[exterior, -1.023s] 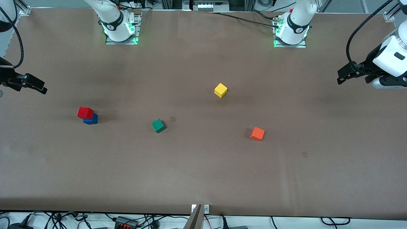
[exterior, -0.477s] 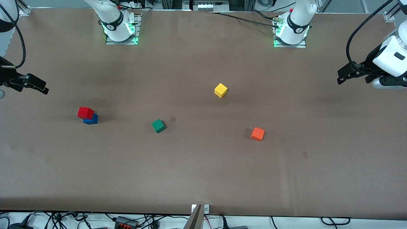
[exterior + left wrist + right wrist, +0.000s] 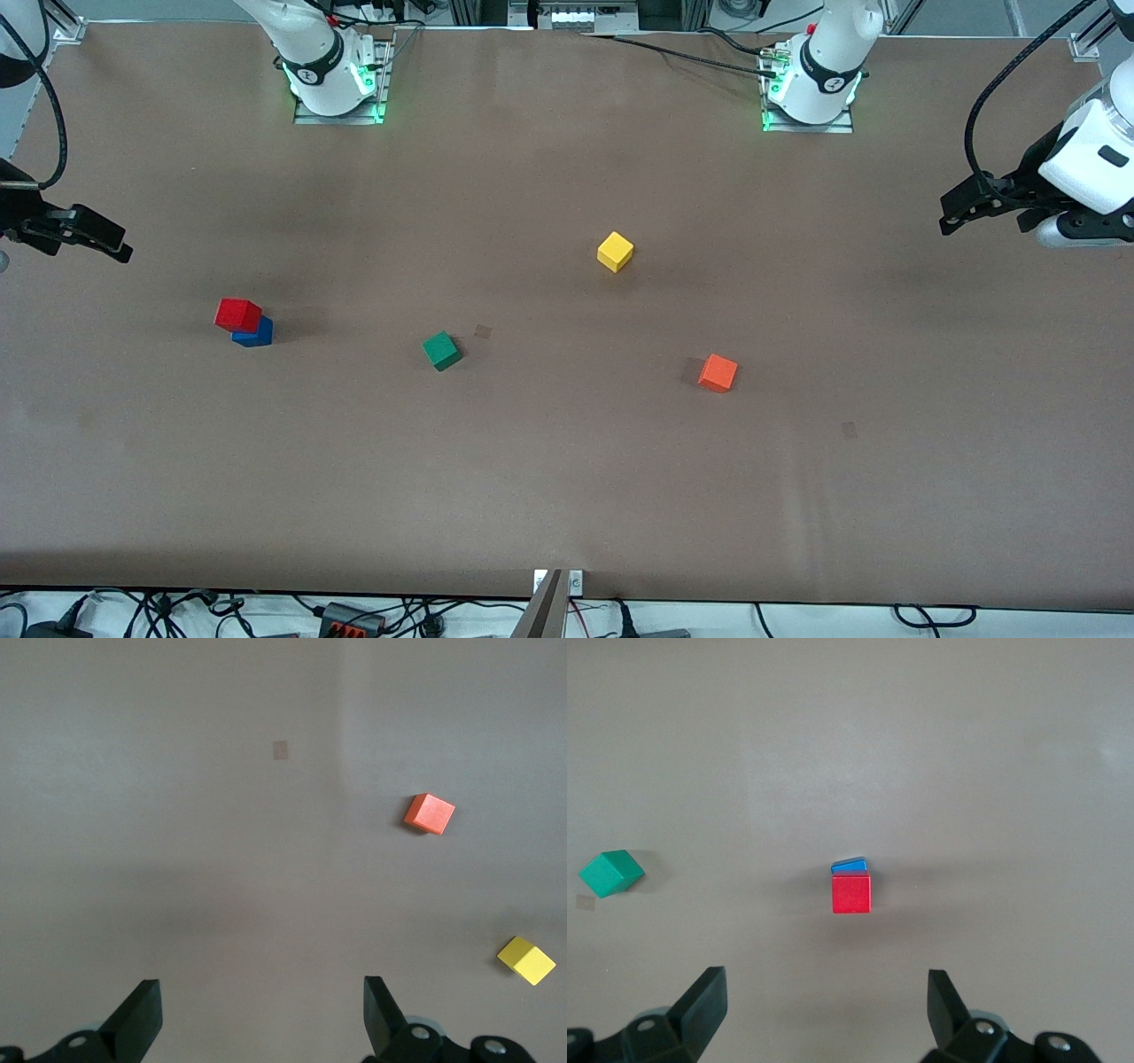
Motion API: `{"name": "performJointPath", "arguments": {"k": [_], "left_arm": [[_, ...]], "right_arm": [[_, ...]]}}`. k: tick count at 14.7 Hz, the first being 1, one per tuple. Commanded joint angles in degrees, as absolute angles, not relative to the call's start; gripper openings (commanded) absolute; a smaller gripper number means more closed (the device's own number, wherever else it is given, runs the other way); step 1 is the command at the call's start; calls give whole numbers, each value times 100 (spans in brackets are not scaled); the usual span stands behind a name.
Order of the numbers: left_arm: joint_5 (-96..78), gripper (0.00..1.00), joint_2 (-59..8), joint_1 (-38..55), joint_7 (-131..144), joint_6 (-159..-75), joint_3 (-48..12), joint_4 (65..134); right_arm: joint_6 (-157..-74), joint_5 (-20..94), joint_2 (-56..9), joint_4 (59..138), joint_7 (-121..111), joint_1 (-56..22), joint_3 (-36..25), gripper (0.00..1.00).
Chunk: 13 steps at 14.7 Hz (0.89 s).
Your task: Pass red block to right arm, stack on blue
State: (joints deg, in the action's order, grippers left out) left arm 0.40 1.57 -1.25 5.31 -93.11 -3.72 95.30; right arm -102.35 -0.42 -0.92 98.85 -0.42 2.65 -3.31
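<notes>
The red block (image 3: 237, 314) sits on the blue block (image 3: 257, 335), a little off-centre, toward the right arm's end of the table. The stack also shows in the right wrist view, red (image 3: 850, 893) on blue (image 3: 850, 866). My right gripper (image 3: 111, 241) hangs open and empty in the air beside the stack, at the table's right-arm end; its fingers (image 3: 709, 992) stand wide apart, clear of the stack. My left gripper (image 3: 950, 213) is open and empty over the left arm's end of the table, and its fingers (image 3: 142, 1010) are spread over bare table.
A green cube (image 3: 441, 350) lies mid-table, and also shows in the right wrist view (image 3: 611, 873). A yellow cube (image 3: 615, 252) and an orange cube (image 3: 718, 372) lie toward the left arm's end; both show in the left wrist view, yellow (image 3: 526, 959) and orange (image 3: 430, 813).
The right gripper has shifted only very slightly. The blocks and the left arm have not moved.
</notes>
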Motion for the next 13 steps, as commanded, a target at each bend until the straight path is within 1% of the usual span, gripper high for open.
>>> {"name": "performJointPath", "arguments": {"k": [1,13], "left_arm": [[88,100,70,-123,483,-9176,-378,9343],[88,100,70,-123,492,-9176,-378,9343]], "right_arm": [[-10090,-35,-97,9756,-149,281,-316,100],[-9941,-97,-79,9712,-149,194,-308,100]]}}
